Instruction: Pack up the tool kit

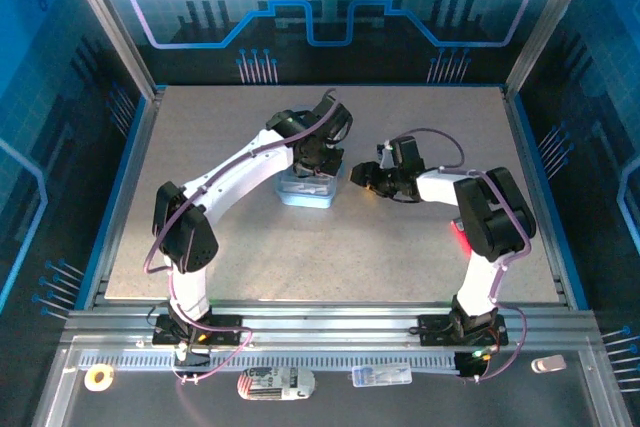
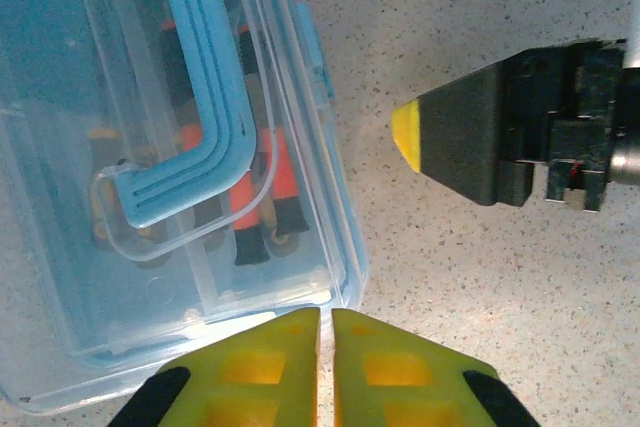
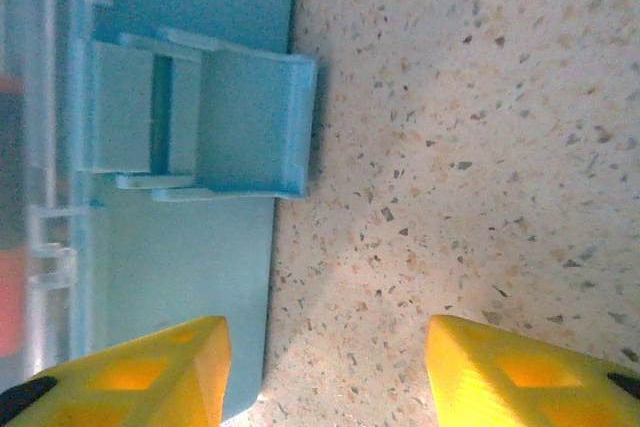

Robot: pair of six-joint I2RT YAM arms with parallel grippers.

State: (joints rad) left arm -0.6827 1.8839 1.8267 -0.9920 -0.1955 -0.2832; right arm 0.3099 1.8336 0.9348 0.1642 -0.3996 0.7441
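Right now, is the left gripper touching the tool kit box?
Cannot tell. In the left wrist view the left gripper overlaps a corner of the tool kit box, its height hidden; from above, the arm covers the spot.

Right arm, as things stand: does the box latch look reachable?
Probably yes: the right gripper is open, the latch lies just ahead, slightly off its centre line, and nothing but bare table stands between.

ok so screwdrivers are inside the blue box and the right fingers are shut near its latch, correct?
No. The right gripper is open: its fingers stand apart with bare table between them, as the right wrist view shows. The screwdrivers are inside the blue box, and the latch is near those fingers.
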